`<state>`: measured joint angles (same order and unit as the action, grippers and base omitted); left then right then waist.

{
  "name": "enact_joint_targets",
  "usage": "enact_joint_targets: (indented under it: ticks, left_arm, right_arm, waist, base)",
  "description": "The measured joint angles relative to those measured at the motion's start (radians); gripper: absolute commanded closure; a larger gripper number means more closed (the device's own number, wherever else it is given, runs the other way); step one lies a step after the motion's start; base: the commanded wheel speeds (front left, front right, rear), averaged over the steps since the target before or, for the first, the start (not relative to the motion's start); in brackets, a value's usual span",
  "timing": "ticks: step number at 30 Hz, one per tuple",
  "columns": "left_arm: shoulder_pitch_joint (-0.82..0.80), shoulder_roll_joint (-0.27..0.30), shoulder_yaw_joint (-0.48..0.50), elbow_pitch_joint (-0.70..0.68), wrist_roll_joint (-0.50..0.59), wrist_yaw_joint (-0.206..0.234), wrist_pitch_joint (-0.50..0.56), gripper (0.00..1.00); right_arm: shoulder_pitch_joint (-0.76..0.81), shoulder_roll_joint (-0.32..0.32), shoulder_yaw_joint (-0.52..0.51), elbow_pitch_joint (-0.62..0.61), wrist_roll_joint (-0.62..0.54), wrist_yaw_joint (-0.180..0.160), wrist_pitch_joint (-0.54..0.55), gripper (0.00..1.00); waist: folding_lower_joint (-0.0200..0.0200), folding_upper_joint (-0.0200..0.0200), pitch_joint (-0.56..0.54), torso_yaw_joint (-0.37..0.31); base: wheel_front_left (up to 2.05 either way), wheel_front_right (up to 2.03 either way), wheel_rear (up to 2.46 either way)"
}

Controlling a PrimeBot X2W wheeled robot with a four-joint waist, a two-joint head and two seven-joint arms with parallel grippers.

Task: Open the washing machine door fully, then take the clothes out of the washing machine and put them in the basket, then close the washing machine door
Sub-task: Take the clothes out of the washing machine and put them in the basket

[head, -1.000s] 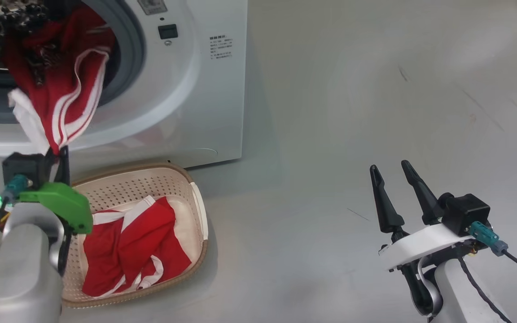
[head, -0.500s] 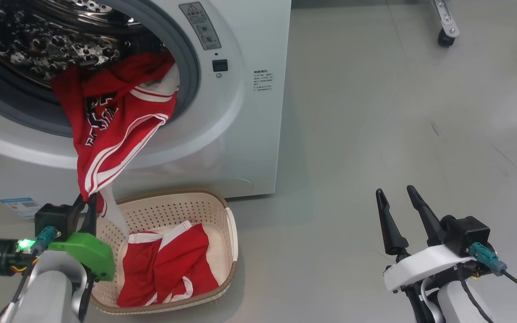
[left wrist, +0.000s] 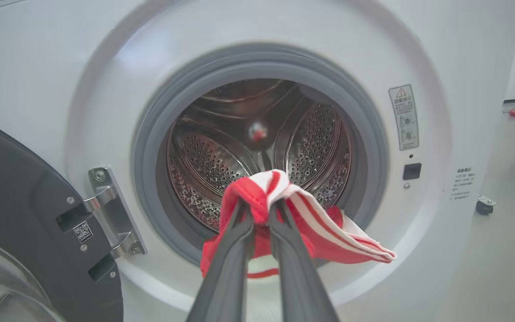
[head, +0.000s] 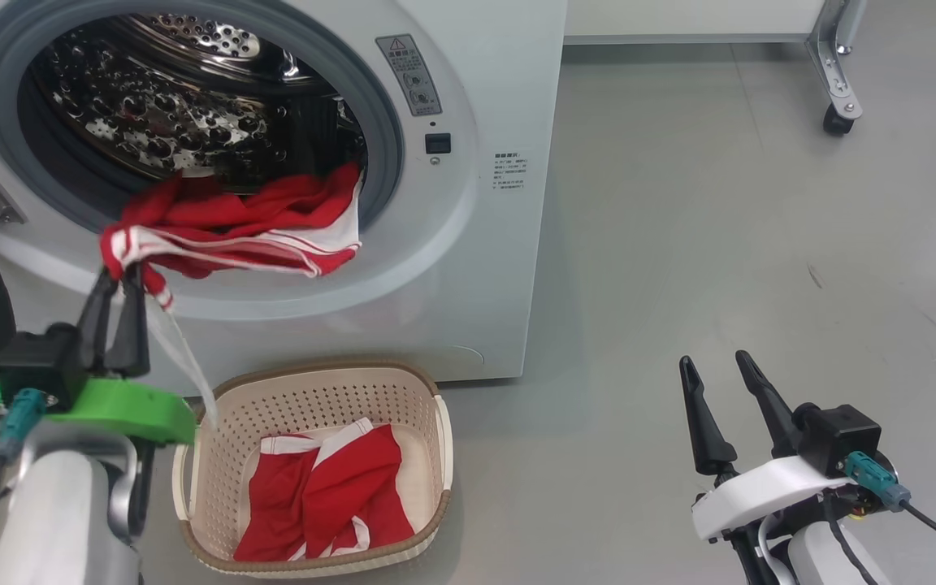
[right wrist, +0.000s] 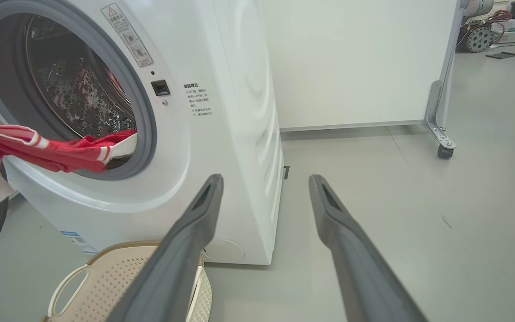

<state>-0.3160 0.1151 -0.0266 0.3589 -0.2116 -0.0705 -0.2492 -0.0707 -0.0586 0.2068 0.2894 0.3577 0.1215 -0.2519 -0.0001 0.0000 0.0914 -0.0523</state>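
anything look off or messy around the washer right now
Nothing spilled or damaged. One red garment hangs half out of the washing machine, draped over the grey gasket and pinched in the left pincer; a white strip dangles from it toward the basket.

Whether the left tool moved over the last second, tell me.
Yes. Against the big white front-loading washing machine, the left tool, shut on red white-striped clothes, has risen to the round recess's lower rim.
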Motion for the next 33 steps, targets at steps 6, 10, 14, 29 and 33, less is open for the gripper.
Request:
enact_joint_targets:
  ticks: [6, 10, 14, 29, 33]
  left_arm:
    - [0.001, -0.004, 0.029, -0.179, 0.002, 0.004, -0.002, 1.0]
    - [0.0, -0.003, 0.034, -0.259, 0.021, 0.004, -0.003, 1.0]
    - [0.0, -0.004, 0.032, -0.294, 0.021, 0.004, -0.003, 1.0]
    - [0.145, -0.011, -0.002, -0.292, 0.021, -0.005, -0.003, 1.0]
    - [0.164, -0.011, -0.016, -0.265, 0.027, -0.006, -0.003, 1.0]
  right_arm:
    - [0.0, 0.0, 0.005, -0.001, -0.001, 0.0, 0.0, 0.0]
    - [0.001, 0.0, 0.007, -0.001, -0.001, 0.0, 0.0, 0.0]
    - [0.002, 0.001, 0.012, -0.001, -0.001, 0.0, 0.0, 0.0]
    - [0.002, 0.002, 0.026, -0.002, -0.001, 0.0, 0.0, 0.0]
    - [0.001, 0.002, 0.026, -0.008, -0.001, 0.0, 0.0, 0.0]
  waist:
    - [0.0, 0.0, -0.002, -0.001]
    - [0.0, 0.0, -0.004, -0.003]
    - [0.0, 0.0, -0.005, -0.008]
    - [0.0, 0.0, 0.023, -0.045]
    - [0.0, 0.0, 0.046, -0.054]
  base:
    - [0.0, 0.0, 0.0]
    - [0.0, 0.0, 0.0]
    - [0.0, 0.0, 0.0]
    - [0.0, 0.0, 0.0]
    - [0.0, 0.0, 0.0]
